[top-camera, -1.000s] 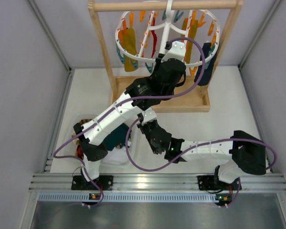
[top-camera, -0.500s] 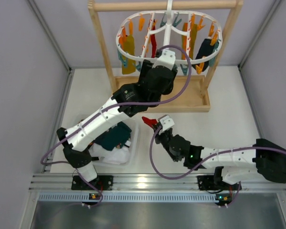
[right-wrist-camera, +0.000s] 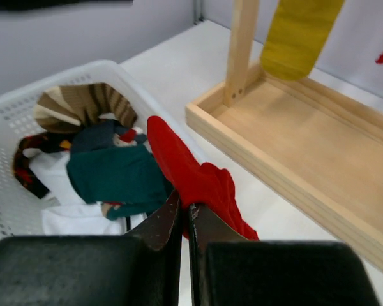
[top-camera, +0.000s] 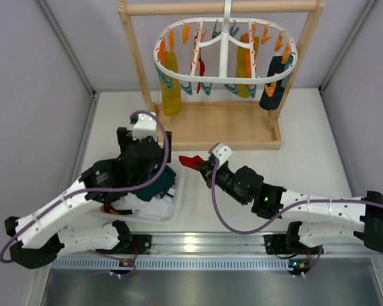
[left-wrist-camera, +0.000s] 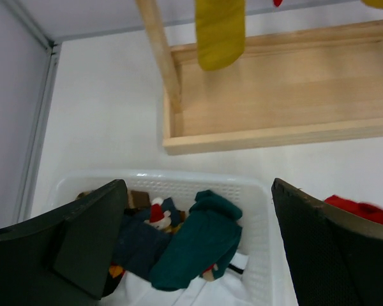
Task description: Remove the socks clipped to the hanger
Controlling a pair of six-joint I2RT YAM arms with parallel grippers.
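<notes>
A robot test cell in a lab: a white table [top-camera: 306, 166] walled by plain grey panels [top-camera: 32, 95] on its sides, an aluminium rail [top-camera: 204, 242] along its near edge, a wooden rack [top-camera: 217, 127] standing at its far end.

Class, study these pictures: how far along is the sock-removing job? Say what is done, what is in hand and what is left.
Done: several socks, a teal sock among them, lie in the white basket. In hand: the right pincer is shut on a red sock near the basket's edge. Left: the left mustard sock, right mustard sock, navy sock and small red sock hang clipped on the hanger.
</notes>
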